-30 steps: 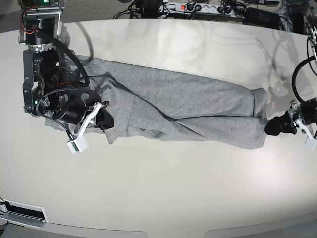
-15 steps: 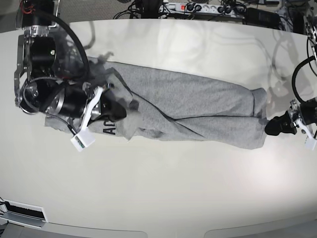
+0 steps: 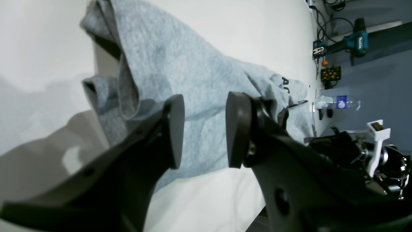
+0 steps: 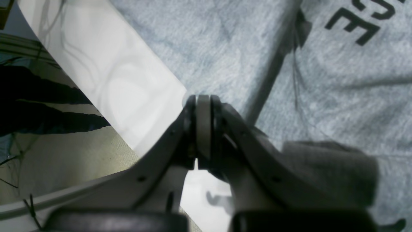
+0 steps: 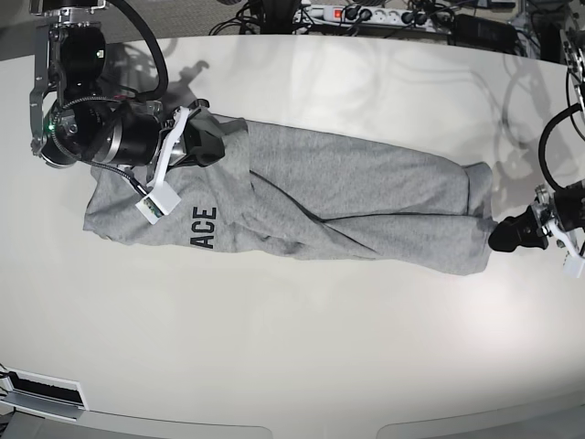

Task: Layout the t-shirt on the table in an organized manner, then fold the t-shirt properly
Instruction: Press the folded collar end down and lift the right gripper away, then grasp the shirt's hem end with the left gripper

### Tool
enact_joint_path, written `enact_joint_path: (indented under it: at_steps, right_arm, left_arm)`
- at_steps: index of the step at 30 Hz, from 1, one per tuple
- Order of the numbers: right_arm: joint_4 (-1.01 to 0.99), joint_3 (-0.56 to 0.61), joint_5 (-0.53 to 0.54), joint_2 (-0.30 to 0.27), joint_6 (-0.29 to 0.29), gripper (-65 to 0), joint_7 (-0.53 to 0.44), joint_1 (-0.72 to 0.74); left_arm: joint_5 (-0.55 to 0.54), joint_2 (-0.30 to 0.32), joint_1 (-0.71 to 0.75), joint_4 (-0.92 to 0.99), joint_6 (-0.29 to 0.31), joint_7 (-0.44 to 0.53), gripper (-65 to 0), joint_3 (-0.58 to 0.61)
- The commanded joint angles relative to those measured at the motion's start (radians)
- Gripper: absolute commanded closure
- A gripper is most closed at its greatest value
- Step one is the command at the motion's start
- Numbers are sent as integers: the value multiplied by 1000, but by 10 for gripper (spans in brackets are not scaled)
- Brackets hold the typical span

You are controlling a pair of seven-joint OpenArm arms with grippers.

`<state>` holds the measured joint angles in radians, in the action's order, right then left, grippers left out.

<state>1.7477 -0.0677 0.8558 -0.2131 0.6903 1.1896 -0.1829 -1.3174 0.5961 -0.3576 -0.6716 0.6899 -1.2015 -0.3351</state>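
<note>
Base view shows us the t-shirt (image 5: 384, 178) lying on the table (image 5: 302, 338), stretched in a long, uneven bundle, with loose folds running along its middle. Dark letters reading "ACE" (image 5: 203, 228) stand on the t-shirt's section nearest the right arm (image 5: 87, 119), close to its lower edge in that view.

From the right wrist view we see the right gripper (image 4: 203, 100) with its jaws together, clamped on a bit of the t-shirt's cloth. We would say, with some caution, that the pinched part is raised off the layers below, since the fingers partly cover it. More printed lettering, an "E" among it, shows on the t-shirt beside the long fold that runs up from the grip.

In the left wrist view, the left gripper (image 3: 205, 130) has its jaws apart, with nothing between them but a view of the t-shirt underneath. We find it just beside the t-shirt's end opposite the right arm; whether its tips touch the fabric we cannot tell.

Past the t-shirt's lettered end, the left wrist view takes in a clear plastic bottle (image 3: 336, 102) with a blue label, and farther along that side a teal and black power drill (image 3: 358, 41), both well apart from the t-shirt.
</note>
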Motion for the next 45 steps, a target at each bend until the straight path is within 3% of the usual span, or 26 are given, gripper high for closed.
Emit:
enact_joint_path:
  at_steps: [1, 5, 7, 12, 16, 18, 21, 25, 26, 29, 33, 35, 40, 45]
  right_arm:
    - [18, -3, 20, -11, 8, 0, -8, 8]
    - [19, 46, 117, -45, 8, 0, 76, 10]
    - [19, 82, 113, -45, 8, 0, 120, 12]
    - [19, 143, 60, -53, 8, -1, 124, 15]
    - [22, 144, 61, -55, 8, -216, 132, 61]
    - [35, 143, 61, -56, 8, -247, 160, 94]
    - [69, 135, 63, -56, 8, -246, 172, 129]
    - [78, 110, 23, -56, 8, -227, 89, 143]
    - [76, 110, -23, -55, 8, -190, 52, 142]
    - [56, 110, -158, -53, 8, 0, -48, 136]
    - [-22, 110, -301, -53, 8, 0, -212, 124]
    - [-89, 110, -347, -53, 8, 0, -271, 126]
    - [-258, 110, -476, -53, 5, 0, -401, 126]
    - [-298, 110, -491, -53, 4, 0, -392, 125]
  left_arm:
    - [-27, 25, -25, -14, 8, 11, -236, -6]
    - [-27, 25, -25, -14, 8, 11, -236, -6]
    - [-27, 25, -25, -14, 8, 10, -236, -6]
    - [-27, 25, -25, -14, 8, 5, -236, -6]
    - [-27, 27, -25, -14, 8, -2, -236, -6]
    - [-28, 34, -24, -14, 8, -5, -236, -6]
    - [-32, 54, -25, -14, 8, -10, -236, -6]
    - [-73, 89, -25, -14, 8, -13, -236, -8]
    - [-72, 96, -25, -14, 8, -13, -236, -9]
    - [-56, 108, -24, -14, 8, -14, -257, -17]
    - [-17, 105, -24, -14, 8, -7, -390, -21]
    - [7, 101, -24, -14, 8, 13, -422, -21]
    - [166, 85, -22, -14, 8, 137, -422, -21]
    - [274, 35, -23, -14, 8, 193, -422, -18]
